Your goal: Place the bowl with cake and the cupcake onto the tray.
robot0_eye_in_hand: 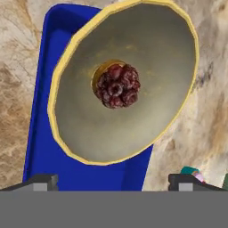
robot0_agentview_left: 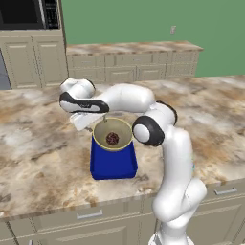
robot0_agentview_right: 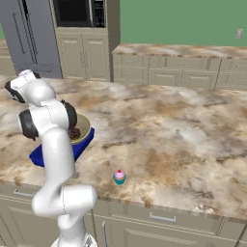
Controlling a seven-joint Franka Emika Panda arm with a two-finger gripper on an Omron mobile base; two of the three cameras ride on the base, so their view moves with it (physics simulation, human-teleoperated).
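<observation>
The tan-yellow bowl [robot0_agentview_left: 119, 128] with the dark reddish cake piece [robot0_agentview_left: 112, 139] sits on the far part of the deep blue tray [robot0_agentview_left: 113, 163], its rim reaching past the tray's side. My gripper [robot0_eye_in_hand: 115, 182] stands open just above and beside the bowl's rim, fingers wide apart with nothing between them. In the left base view the gripper [robot0_agentview_left: 90, 126] hangs at the bowl's left edge. The cupcake [robot0_agentview_right: 119, 177], pink-frosted in a teal wrapper, stands alone on the counter to the right of the tray, near the front edge. The hand view catches the cupcake [robot0_eye_in_hand: 192, 172] by my right fingertip.
The tray rests on a marbled island counter [robot0_agentview_left: 43, 158] near its front edge. Beyond it run a back counter with cabinets [robot0_agentview_left: 134, 67] and a microwave [robot0_agentview_right: 79, 12]. My own arm [robot0_agentview_right: 55, 144] hides much of the tray in the right base view.
</observation>
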